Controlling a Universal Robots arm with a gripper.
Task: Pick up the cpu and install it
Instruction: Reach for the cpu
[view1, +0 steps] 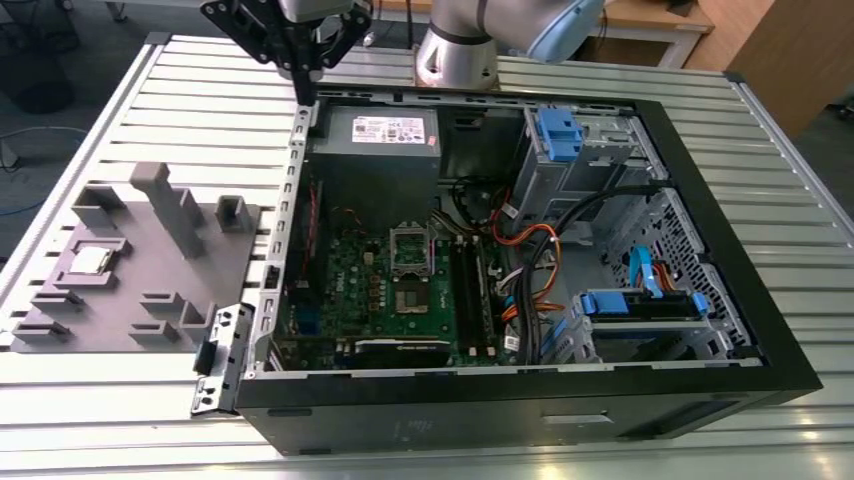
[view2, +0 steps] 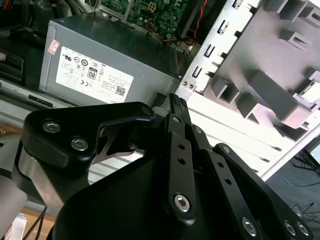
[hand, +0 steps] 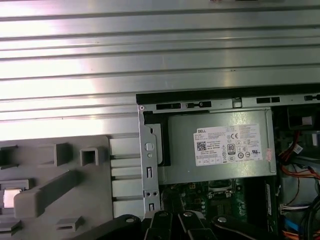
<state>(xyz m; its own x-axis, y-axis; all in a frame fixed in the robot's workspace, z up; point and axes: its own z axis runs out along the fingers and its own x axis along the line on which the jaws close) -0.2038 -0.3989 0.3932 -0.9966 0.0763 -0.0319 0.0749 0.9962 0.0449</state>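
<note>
Silvery and square, the cpu (view1: 90, 260) lies flat in a pocket of the grey holder (view1: 140, 295). The holder rests on the ribbed metal desk (view1: 787, 190), by the desk's edge on the exterior view's left. Just beside the holder, over the middle of the desk, the open computer case (view1: 534, 410) lies on its side, with the green board (view1: 387, 300) and the grey power supply box (view1: 380, 150) showing inside. The tool (view1: 306, 92) hangs above the case's corner nearest the desk's far edge, next to the power supply box and well apart from the cpu. Its black fingers (view2: 176, 107) are closed tip to tip with nothing between them. In the first wrist view the cpu (hand: 11, 197) shows as a bright square in the holder
</note>
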